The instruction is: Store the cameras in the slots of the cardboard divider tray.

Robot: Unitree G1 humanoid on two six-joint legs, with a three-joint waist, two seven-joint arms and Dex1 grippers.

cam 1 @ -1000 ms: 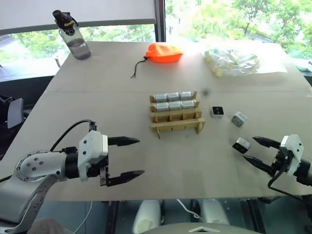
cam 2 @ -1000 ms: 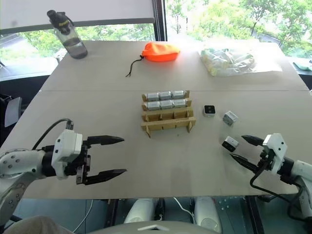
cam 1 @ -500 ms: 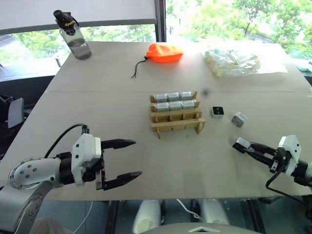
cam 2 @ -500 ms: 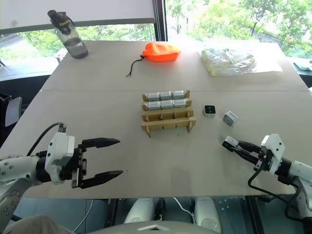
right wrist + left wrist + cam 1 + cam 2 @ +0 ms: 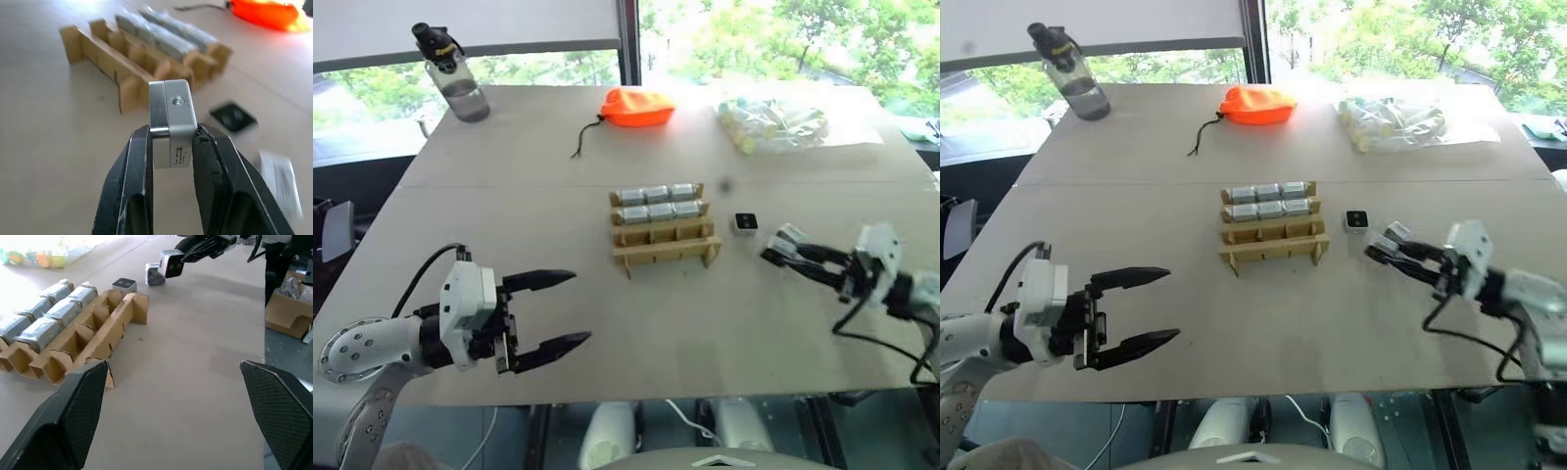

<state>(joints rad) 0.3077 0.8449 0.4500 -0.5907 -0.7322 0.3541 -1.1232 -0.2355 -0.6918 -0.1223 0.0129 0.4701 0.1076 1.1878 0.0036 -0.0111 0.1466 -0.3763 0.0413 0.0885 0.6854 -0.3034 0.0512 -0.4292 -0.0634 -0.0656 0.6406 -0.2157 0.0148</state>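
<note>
Cameras fill six slots in the two far rows of the cardboard divider tray [image 5: 666,228], and its one near row stands empty. One more camera [image 5: 170,122], which a second ago lay on the table [image 5: 509,196] between the spread fingers of the right gripper [image 5: 781,250], is now pinched tight between them and held above the tabletop, to the right of the tray. Another camera [image 5: 746,223] lies lens-up just beside the tray's right end, where it lay before. The left gripper [image 5: 558,311] hovers over the near left of the table, fingers spread wide and empty, as before.
</note>
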